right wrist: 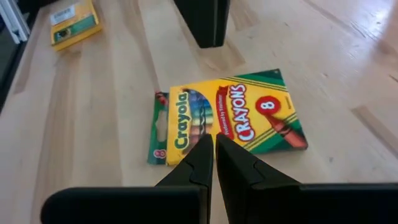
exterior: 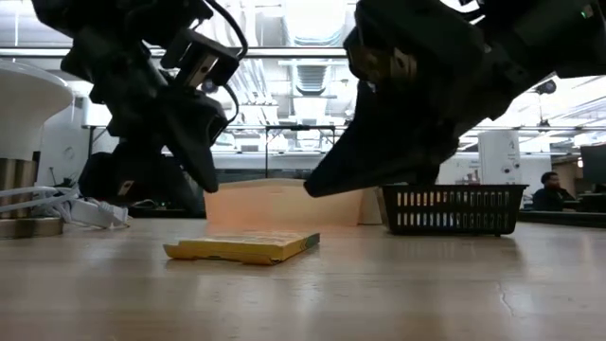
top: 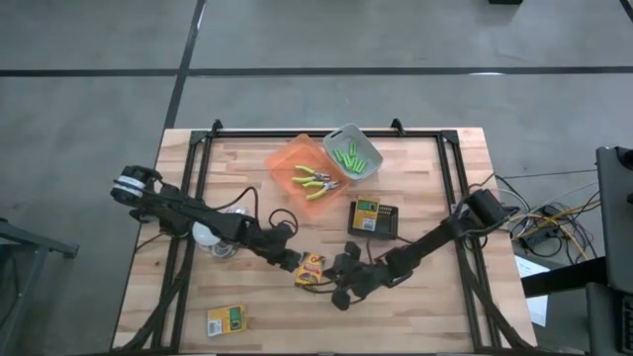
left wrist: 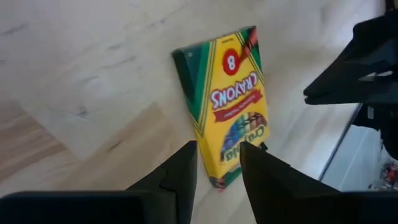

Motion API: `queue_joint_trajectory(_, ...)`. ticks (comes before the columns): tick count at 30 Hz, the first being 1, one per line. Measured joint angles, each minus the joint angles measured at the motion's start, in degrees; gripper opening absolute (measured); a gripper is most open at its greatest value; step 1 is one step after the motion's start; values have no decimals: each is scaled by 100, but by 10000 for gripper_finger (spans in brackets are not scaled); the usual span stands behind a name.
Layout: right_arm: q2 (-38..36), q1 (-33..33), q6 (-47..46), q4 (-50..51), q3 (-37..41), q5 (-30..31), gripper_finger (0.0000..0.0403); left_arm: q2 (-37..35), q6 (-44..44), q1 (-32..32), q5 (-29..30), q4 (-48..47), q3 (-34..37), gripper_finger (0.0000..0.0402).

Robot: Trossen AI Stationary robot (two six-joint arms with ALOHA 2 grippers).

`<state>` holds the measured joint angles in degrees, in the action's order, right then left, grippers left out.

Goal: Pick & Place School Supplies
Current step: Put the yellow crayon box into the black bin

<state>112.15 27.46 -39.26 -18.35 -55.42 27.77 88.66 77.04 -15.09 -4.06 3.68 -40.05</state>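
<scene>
A yellow-and-green Crayola crayon box (right wrist: 233,115) lies flat on the wooden table (top: 435,297), its end flap (right wrist: 160,130) open; the high view shows it near the front middle (top: 310,269). My left gripper (left wrist: 219,148) hangs open above one end of the box, a finger over each side, and in the low view (exterior: 204,175) it is clear of it. My right gripper (right wrist: 213,142) is shut and points slantwise down at the box's other long edge, its tips also above the box (exterior: 317,188).
An orange bin (top: 287,158) with green-handled pliers (top: 316,181) and a grey bin (top: 341,131) with lime-green markers (top: 348,155) stand at the far middle. Another printed box (top: 364,214) lies in a black basket (top: 386,224), a third (top: 227,318) at near left. A white round thing (top: 210,235) sits left.
</scene>
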Motion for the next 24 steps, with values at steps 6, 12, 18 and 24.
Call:
queue_joint_trajectory(6, 43, -153, 26, 82, -176, -112, 18, 17, -47, 0, 114, 37, 35, 126)
queue_joint_trajectory(12, 227, -412, -37, 230, -257, -727, 18, 83, -90, 0, 111, 42, 70, 126)
queue_joint_trajectory(18, 322, -428, -90, 337, -308, -879, 18, 119, -111, 0, 99, 86, 105, 126)
queue_joint_trajectory(24, 321, -424, -130, 527, -323, -879, 18, 131, -163, 0, 93, 180, 103, 126)
